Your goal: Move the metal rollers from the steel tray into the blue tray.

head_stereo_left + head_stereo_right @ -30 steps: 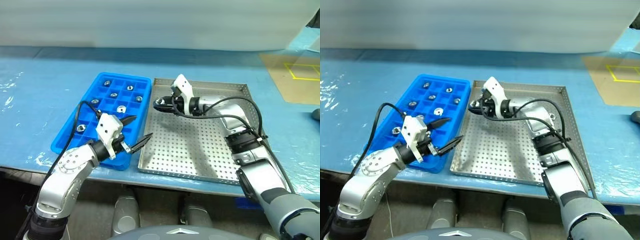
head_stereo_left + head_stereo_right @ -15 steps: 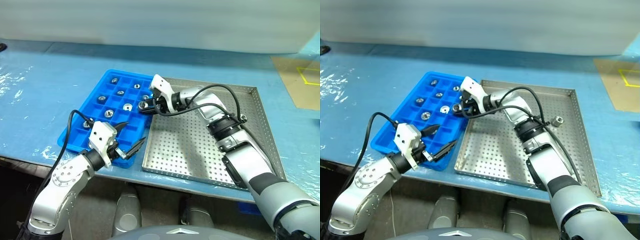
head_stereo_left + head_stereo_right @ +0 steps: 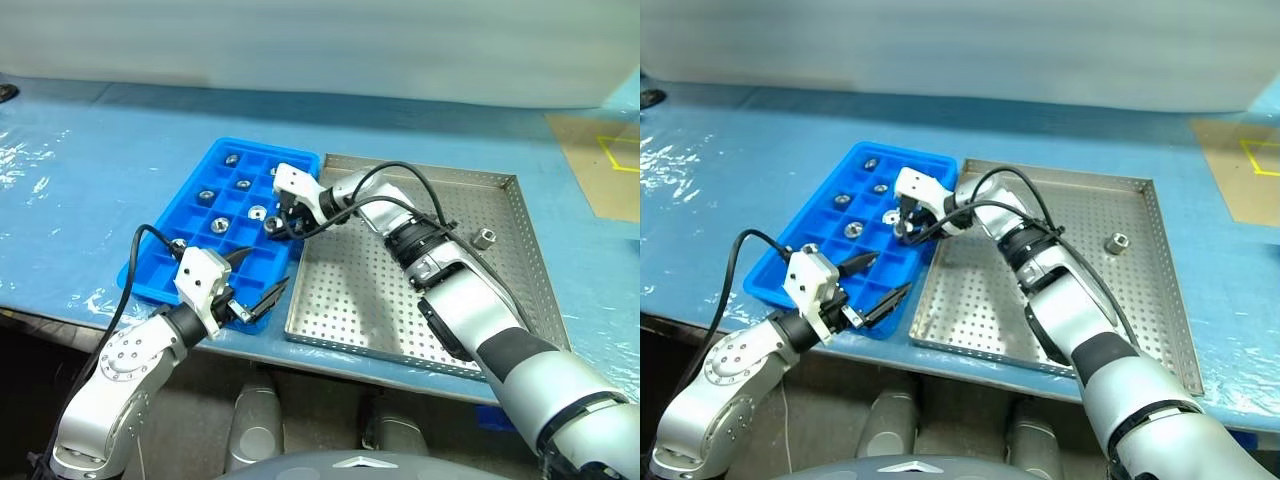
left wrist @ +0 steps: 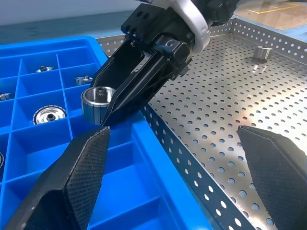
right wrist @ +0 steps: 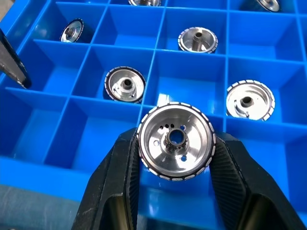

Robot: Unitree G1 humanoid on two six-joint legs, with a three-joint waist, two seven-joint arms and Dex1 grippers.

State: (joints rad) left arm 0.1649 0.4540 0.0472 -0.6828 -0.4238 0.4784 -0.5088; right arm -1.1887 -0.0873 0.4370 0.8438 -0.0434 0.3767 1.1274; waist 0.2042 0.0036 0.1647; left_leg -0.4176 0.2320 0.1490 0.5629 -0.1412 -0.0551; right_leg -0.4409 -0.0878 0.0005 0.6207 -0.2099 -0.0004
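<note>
My right gripper (image 3: 278,222) is shut on a metal roller (image 5: 175,141), a shiny ring with a centre hole, pinched between both black fingers. It hangs over a compartment on the blue tray's (image 3: 175,207) side nearest the steel tray (image 3: 400,290). Several rollers (image 5: 125,84) lie in the blue tray's other compartments. One roller (image 3: 484,238) lies in the steel tray near its far right rim. My left gripper (image 3: 262,272) stands open with nothing in it, just above the blue tray's front corner next to the steel tray.
Both trays sit side by side on a blue covered table, close to its front edge. A brown board with yellow tape (image 3: 600,165) lies at the far right. A black cable (image 3: 140,240) loops from my left wrist over the blue tray's front.
My right gripper has carried the roller leftward from over the steel tray's far left corner to over the blue tray, tilting down. The view has shifted. My left gripper has moved a little.
</note>
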